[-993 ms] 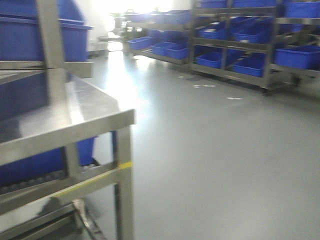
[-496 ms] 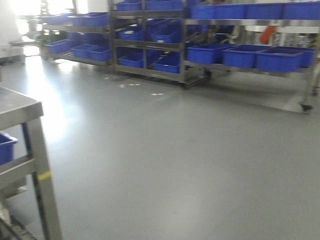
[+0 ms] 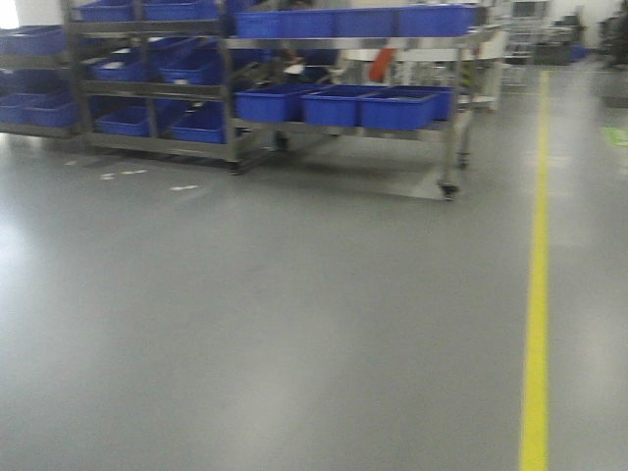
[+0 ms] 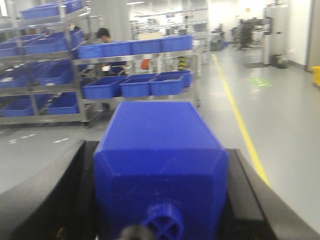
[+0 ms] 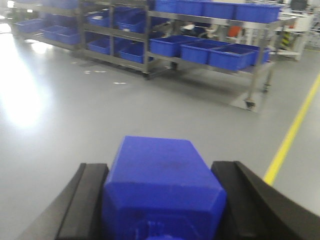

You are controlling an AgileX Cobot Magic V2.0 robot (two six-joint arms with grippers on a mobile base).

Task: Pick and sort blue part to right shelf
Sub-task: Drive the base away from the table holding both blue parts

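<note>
Room: grey factory floor (image 3: 294, 324) with a yellow floor line (image 3: 537, 294); steel racks (image 3: 453, 108) holding blue bins (image 3: 339, 106) stand well ahead.
Left arm: held level, facing the racks; left gripper (image 4: 160, 165) is clamped on a blue part (image 4: 157, 145), which fills its jaws.
Right arm: held level above the floor; right gripper (image 5: 159, 175) grips a second blue part (image 5: 160, 167) in the same way.

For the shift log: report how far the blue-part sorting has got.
Done: picking. One blue part sits gripped between the left jaws, another blue part between the right jaws. In hand: carrying them; bare floor separates the robot from the rack of blue bins. Left: likely crossing to it and shelving both.
</note>
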